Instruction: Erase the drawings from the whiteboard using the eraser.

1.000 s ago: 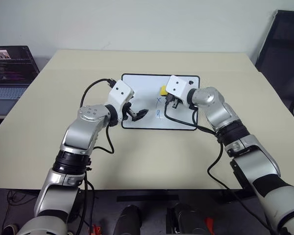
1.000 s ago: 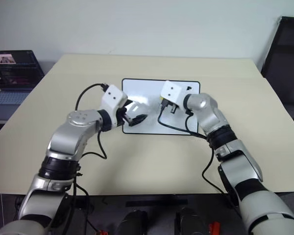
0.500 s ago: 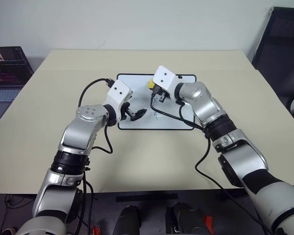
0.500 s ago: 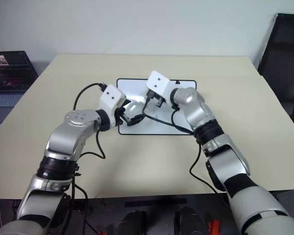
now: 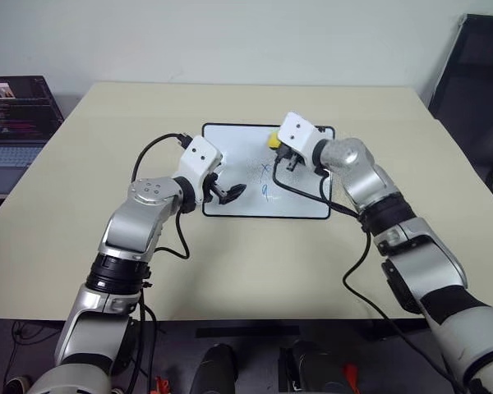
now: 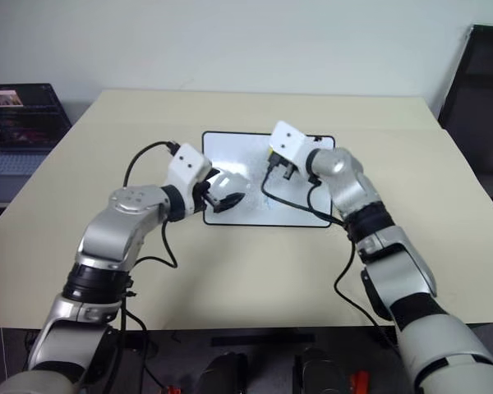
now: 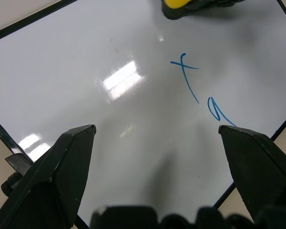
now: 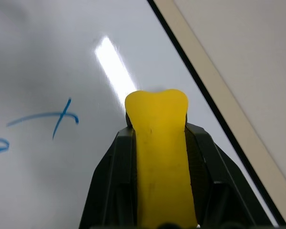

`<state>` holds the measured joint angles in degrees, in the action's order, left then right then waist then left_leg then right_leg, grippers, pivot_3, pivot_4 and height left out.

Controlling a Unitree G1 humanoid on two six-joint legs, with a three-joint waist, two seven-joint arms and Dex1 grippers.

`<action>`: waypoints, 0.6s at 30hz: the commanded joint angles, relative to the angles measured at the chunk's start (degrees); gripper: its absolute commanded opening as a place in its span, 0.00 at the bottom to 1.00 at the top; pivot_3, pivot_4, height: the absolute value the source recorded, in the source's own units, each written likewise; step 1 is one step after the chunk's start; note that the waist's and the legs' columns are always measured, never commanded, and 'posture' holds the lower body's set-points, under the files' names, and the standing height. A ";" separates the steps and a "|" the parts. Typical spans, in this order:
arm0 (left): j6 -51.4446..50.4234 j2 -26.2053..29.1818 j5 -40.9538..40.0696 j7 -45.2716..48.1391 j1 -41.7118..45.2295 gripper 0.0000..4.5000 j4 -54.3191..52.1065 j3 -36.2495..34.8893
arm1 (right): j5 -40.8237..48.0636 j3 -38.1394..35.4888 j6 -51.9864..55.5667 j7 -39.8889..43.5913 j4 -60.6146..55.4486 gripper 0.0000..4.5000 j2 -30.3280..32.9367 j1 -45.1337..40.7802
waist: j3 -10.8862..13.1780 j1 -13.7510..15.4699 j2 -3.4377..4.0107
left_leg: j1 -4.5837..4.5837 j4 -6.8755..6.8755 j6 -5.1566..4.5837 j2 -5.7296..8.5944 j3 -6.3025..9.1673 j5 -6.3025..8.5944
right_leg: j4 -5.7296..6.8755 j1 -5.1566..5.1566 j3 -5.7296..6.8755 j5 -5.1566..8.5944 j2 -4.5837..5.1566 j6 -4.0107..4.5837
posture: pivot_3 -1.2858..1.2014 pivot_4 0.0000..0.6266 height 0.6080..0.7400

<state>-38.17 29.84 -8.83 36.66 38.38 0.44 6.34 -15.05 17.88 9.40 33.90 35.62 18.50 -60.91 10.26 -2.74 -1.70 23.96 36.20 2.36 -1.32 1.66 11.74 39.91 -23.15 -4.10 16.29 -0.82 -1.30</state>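
The whiteboard [image 5: 238, 148] lies flat in the middle of the beige table. On it the drawings [image 5: 265, 170], a thin blue x and a loop below it [image 7: 217, 110], sit near the centre. My right gripper [image 5: 278, 148] is shut on the yellow eraser [image 8: 157, 148], which is held at the board near the middle of its far edge, just beyond the x [image 8: 57, 118]. Over the board's near left part my left gripper [image 7: 156, 131] hangs open with nothing between its fingers. The eraser [image 7: 178, 4] also peeks in at the edge of the left wrist view.
An open laptop [image 5: 16, 115] stands beside the table on the left. A black chair [image 5: 476, 74] is at the far right. Bare tabletop [image 5: 394, 246] surrounds the board on all sides. Black cables loop off both wrists, the right one's across the board.
My right gripper swept the eraser left across the board, then back right to near the middle of the far edge. The head camera shifted and returned. The left gripper stayed put.
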 commanded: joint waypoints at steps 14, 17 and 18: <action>0.73 0.17 -2.69 -1.07 -0.78 1.00 -2.29 -5.99 | 19.08 -15.65 19.41 1.26 -30.42 0.22 -4.97 11.48 | 0.01 -0.16 0.01 | 0.12 -0.08 0.01 -0.08 0.03 0.00 | -0.06 -0.11 0.02 0.00 0.02 0.01 | 0.52 0.24 1.00; 0.42 1.08 -4.98 -0.17 -3.85 1.00 -4.90 -8.65 | 23.51 -17.44 24.30 2.17 -40.24 0.22 -3.94 18.78 | 0.01 -0.10 0.01 | 0.14 -0.12 0.01 -0.10 0.05 0.00 | -0.13 -0.11 0.03 0.01 0.05 0.02 | 0.52 0.24 1.00; 1.34 1.51 -5.82 0.60 -5.58 1.00 -6.14 -9.63 | 24.55 -17.55 25.32 2.34 -44.40 0.22 -3.30 22.59 | 0.00 -0.08 0.00 | 0.15 -0.13 0.01 -0.09 0.06 0.00 | -0.17 -0.09 0.04 0.01 0.06 0.02 | 0.52 0.24 1.00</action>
<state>-38.12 30.24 -12.98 36.20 33.84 -2.23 -0.83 6.66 1.69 32.64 35.38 -2.14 14.35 -41.22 10.26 -2.82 -1.70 24.11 36.07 2.37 -1.42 1.73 11.74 39.70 -23.24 -4.06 16.29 -0.74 -1.28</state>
